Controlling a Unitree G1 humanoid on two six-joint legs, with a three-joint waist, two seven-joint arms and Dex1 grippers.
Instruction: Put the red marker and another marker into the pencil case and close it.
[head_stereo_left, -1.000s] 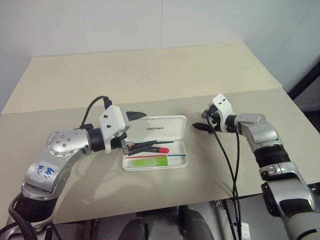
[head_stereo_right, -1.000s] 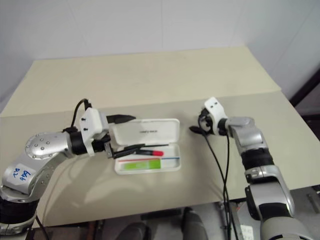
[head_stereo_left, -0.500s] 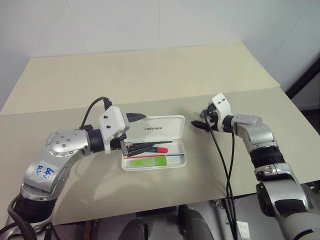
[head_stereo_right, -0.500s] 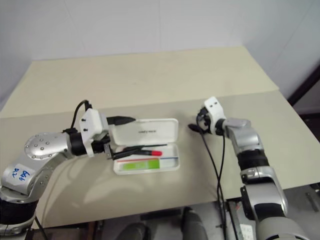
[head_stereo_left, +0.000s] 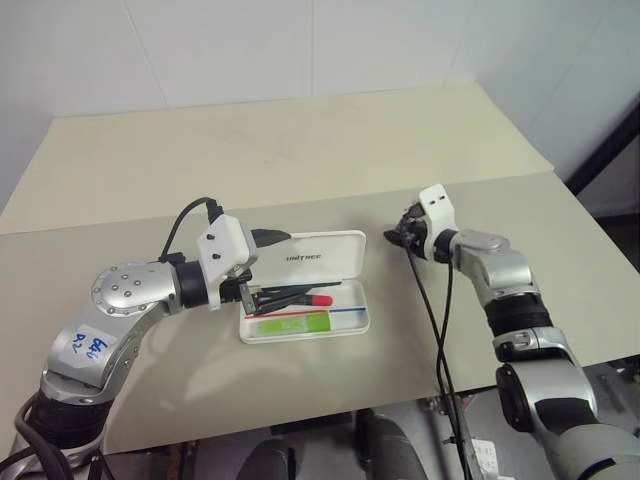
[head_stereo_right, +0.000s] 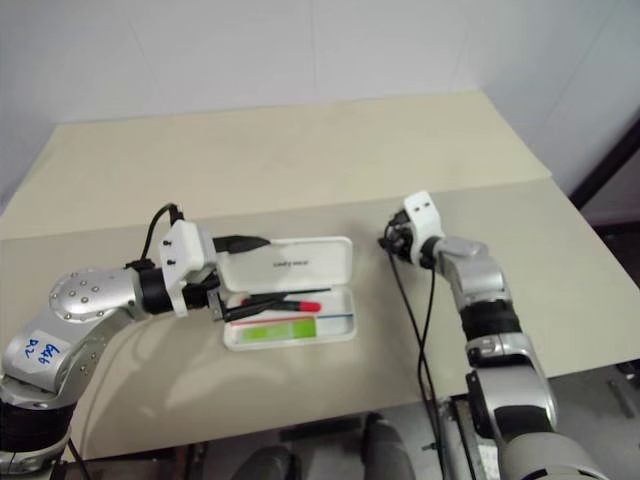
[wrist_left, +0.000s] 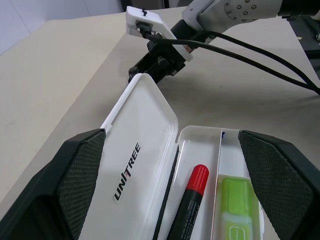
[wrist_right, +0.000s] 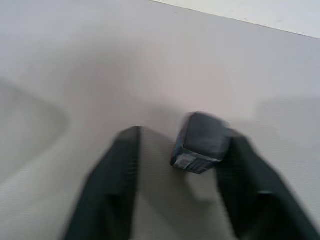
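White plastic marks the pencil case (head_stereo_left: 305, 297), lying open just below the middle of the left eye view, with its lid (head_stereo_left: 313, 255) tipped back toward the wall. The lime-green highlighter (head_stereo_left: 293, 323) lies flat in the near compartment. Just behind it the red marker (head_stereo_left: 297, 297) rests with its red cap toward the centre, so that one appears loaded and only the other, dark marker and the closing seem left.

The left gripper (head_stereo_left: 272, 266) sits at the case's left end with its claw spread wide, one finger over the lid's corner and one over the tray, holding nothing; probably placed to swing the lid down.

Farther back, right of centre, the right gripper (head_stereo_left: 396, 239) hangs beside the lid's far corner. Its wrist view shows the fingers (wrist_right: 121, 176) narrowed around a small dark block (wrist_right: 200, 142), though whether they pinch it I cannot tell.
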